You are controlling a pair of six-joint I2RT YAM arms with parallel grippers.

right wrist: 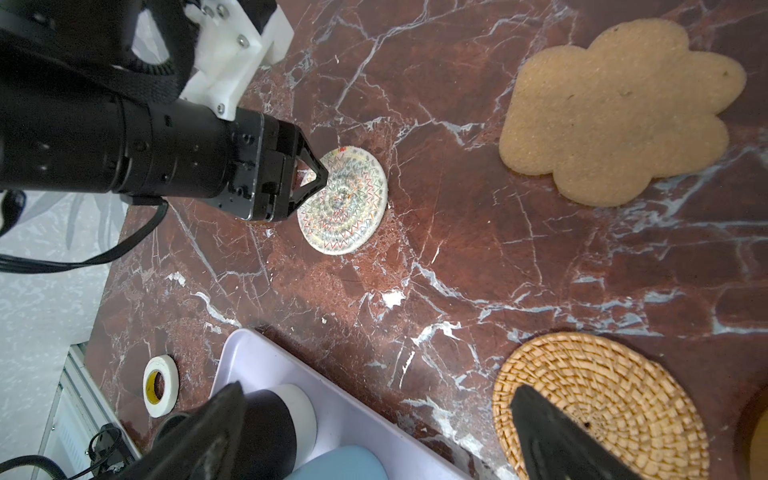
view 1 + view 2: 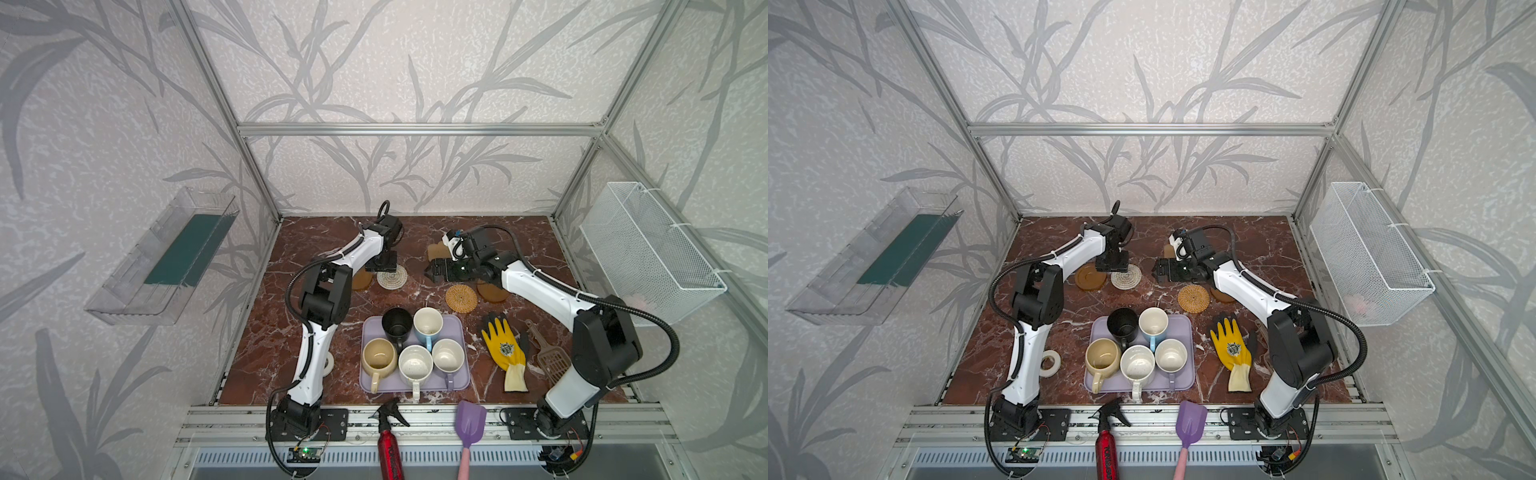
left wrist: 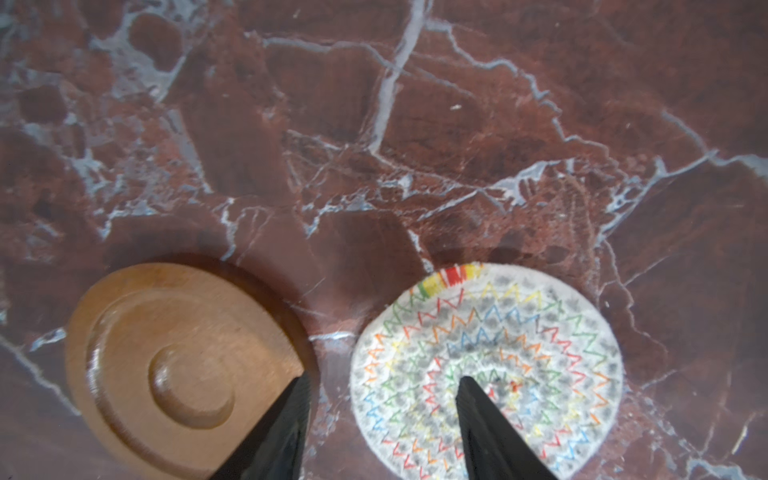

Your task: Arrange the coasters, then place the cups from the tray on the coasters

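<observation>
**A:** Starting nearest us, where does it stand?

**B:** The lavender tray (image 2: 372, 328) carries all five cups. The beige mug (image 2: 378, 356), white speckled mug (image 2: 415, 365) and lavender-grey mug (image 2: 448, 354) are in front. The black mug (image 2: 397, 324) and light blue mug (image 2: 428, 322) are behind them. None is off the tray, so I'd say the cup half is not begun.

**A:** And the coasters?

**B:** All five lie flat on the desk (image 2: 266, 357) beyond the tray, and none overlap where I can see. First comes the golden rattan coaster (image 2: 461, 298), with the nearer amber disc (image 2: 492, 295) beside it, partly under the right arm (image 2: 536, 286). Farther back, the farther amber disc (image 2: 1089, 277) and the whitish woven coaster (image 2: 391, 277) sit side by side, just apart. Farthest is the tan flower-shaped coaster (image 1: 615, 112).

**A:** The jaws?

**B:** The left jaws hang low over that farther pair, roughly half parted and holding nothing. One tip is above the disc's edge and one above the woven coaster; whether either touches, I cannot tell. The right jaws are spread wide and empty, between the flower-shaped and rattan coasters.

**A:** What's left?

**B:** Arranging looks about finished. Five cup placements remain.
</observation>
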